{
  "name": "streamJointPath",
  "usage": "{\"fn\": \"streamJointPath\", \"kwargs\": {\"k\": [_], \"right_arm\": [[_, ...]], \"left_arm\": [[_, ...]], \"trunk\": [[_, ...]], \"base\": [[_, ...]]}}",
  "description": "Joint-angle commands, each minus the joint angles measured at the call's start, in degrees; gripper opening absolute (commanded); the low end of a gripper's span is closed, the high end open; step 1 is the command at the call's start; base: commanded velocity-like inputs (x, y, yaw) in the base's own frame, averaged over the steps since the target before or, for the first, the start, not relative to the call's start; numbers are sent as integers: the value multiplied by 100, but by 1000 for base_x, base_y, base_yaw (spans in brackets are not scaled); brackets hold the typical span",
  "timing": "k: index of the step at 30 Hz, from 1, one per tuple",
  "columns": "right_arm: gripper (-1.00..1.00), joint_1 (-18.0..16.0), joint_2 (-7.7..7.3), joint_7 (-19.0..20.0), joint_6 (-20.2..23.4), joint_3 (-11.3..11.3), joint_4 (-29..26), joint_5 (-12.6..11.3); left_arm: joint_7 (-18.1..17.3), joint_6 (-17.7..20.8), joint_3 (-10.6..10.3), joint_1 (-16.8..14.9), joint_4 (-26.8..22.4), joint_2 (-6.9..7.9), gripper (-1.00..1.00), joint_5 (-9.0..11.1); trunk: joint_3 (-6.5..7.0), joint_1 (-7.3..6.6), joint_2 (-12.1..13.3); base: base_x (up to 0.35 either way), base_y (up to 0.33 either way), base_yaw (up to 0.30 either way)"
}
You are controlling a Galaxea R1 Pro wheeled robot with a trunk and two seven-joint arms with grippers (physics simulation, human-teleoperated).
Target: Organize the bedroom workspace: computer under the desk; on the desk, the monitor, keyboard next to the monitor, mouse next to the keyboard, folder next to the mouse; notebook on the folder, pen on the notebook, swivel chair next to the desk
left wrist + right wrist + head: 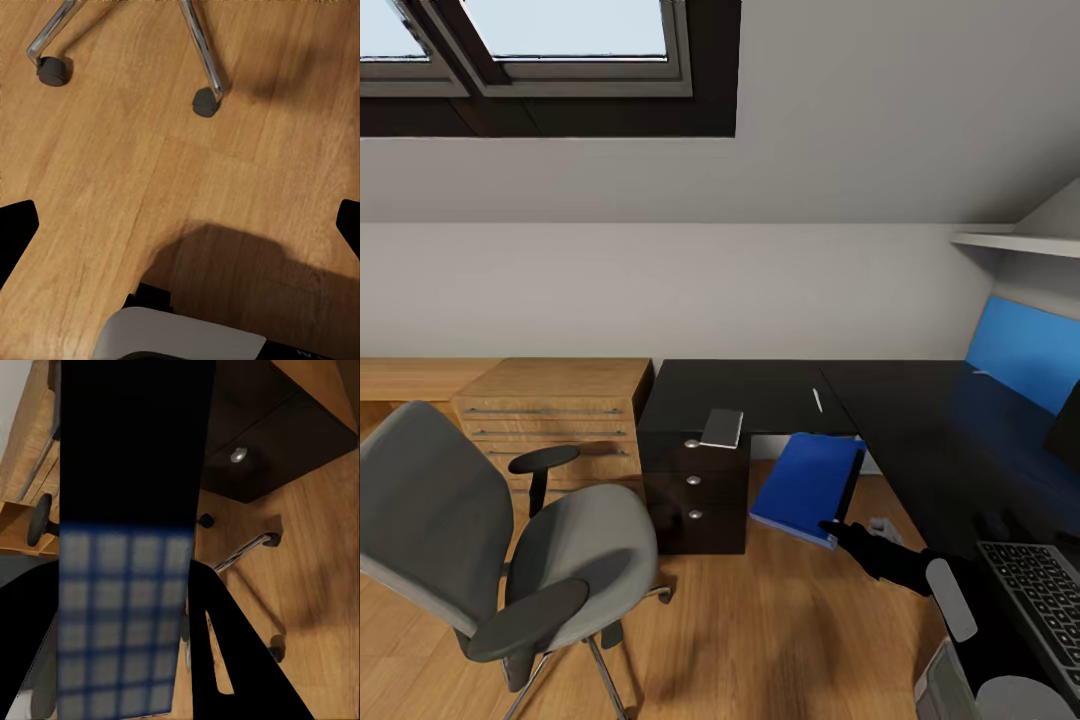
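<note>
My right gripper [842, 531] is shut on the lower corner of the bright blue folder [808, 486], which hangs tilted in the air in front of the black desk [780, 392]. In the right wrist view the folder [127, 585] lies between the black fingers [225, 660]. The grey swivel chair [490, 540] stands at the left, its seat bare. On the desk lie a small grey notebook [722, 427] and a thin white pen [818, 400]. The keyboard [1035, 590] and the monitor's edge [1066, 430] sit at the right. My left gripper [180, 232] is open over the floor.
A light-wood cabinet [555, 408] stands left of the desk's black drawers [694, 490]. Chrome chair legs with castors [204, 101] lie on the wooden floor below my left gripper. A blue panel [1025, 350] lines the wall behind the desk. A skylight sits overhead.
</note>
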Motion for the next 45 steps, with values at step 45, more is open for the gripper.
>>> {"fn": "streamJointPath", "kwargs": {"k": [45], "right_arm": [[-100,-1,-44,-233,551,-657,-1073,-442]], "left_arm": [[-61,-13,11,2,-60,-42,100,54]], "trunk": [[803,-989,1804]], "base": [[0,0,-160]]}}
